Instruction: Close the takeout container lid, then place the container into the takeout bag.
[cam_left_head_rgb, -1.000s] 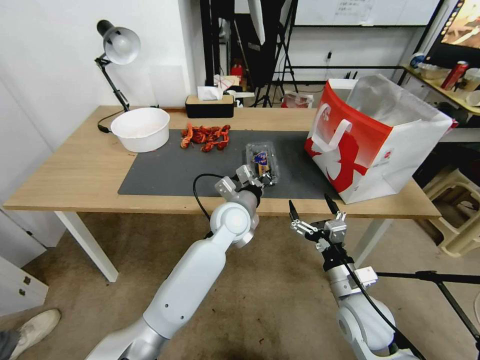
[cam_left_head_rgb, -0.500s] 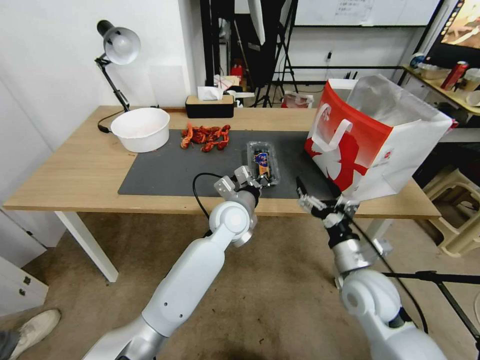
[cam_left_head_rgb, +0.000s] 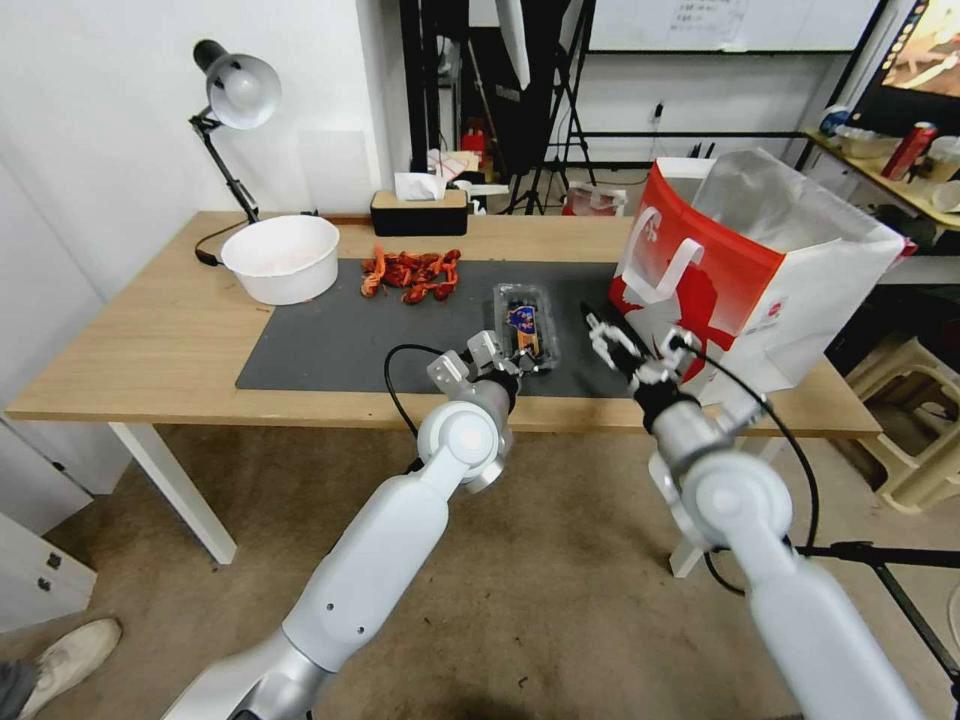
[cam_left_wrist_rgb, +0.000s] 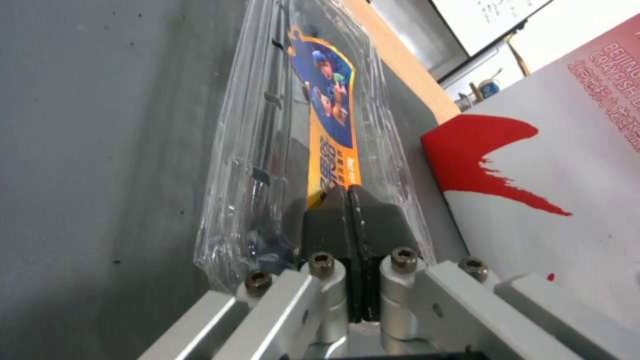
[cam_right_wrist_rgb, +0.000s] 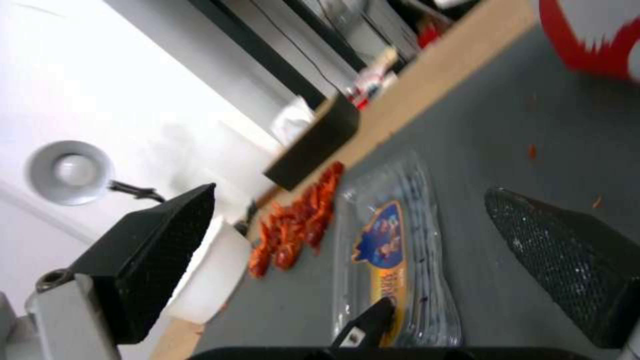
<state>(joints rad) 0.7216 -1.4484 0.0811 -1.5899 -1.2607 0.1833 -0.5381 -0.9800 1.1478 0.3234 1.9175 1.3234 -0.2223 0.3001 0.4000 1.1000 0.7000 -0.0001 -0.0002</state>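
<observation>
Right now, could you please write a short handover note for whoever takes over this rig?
Left gripper: shut, fingers together, pressing on the near end of the lid.
Right gripper: open, above the mat between the container and the bag, holding nothing.
Container: flat on the mat, left of the bag, lid down over the tray; whether it has latched cannot be seen.
Bag: upright and open at the table's right end.
Left: confirm the lid is shut, lift the container, place it in the bag.
</observation>
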